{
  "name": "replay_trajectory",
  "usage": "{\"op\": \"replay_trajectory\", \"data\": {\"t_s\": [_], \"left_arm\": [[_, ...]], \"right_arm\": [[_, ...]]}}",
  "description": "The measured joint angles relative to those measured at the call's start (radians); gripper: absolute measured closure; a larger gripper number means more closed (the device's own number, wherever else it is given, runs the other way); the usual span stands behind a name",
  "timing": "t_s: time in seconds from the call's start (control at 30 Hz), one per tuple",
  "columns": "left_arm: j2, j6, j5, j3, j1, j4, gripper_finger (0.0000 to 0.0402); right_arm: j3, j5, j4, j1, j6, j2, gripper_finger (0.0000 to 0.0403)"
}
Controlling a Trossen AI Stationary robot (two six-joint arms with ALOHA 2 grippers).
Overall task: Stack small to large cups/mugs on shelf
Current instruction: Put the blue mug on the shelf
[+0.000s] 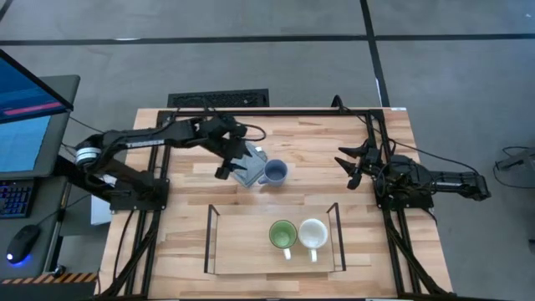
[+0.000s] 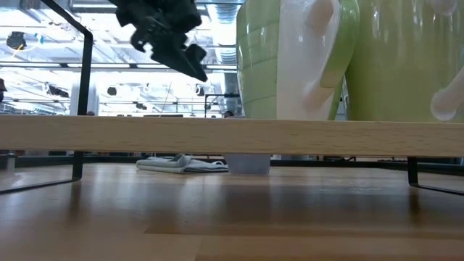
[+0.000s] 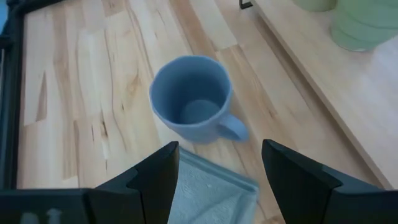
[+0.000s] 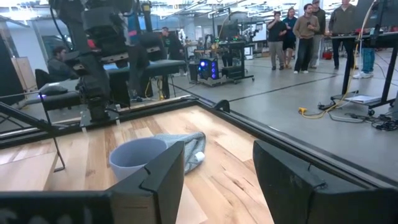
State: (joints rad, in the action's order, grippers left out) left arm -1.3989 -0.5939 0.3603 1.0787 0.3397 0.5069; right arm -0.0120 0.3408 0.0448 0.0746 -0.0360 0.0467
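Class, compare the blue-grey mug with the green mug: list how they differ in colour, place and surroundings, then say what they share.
1. Colour: the blue-grey mug is pale blue-grey; the green mug is green.
2. Place: the blue-grey mug stands on the table, off the shelf; the green mug stands on the shelf.
3. Neighbours: the blue-grey mug sits beside the grey cloth, just right of the part-open left gripper; the green mug sits beside the white mug.
Shared: both stand upright and have a handle.
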Motion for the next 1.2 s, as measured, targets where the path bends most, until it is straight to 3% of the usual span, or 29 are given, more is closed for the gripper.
{"op": "replay_trajectory", "data": {"t_s": [0.6, 1.2], "left_arm": [[-0.291, 0.12, -0.015, 0.232, 0.0, 0.018, 0.0179], [-0.339, 0.258, -0.108, 0.281, -0.003, 0.018, 0.0179]], "right_arm": [[0.0, -0.002, 0.0, 0.0, 0.0, 0.005, 0.0191], [0.0, 0.0, 0.0, 0.0, -0.037, 0.103, 0.0191]]}}
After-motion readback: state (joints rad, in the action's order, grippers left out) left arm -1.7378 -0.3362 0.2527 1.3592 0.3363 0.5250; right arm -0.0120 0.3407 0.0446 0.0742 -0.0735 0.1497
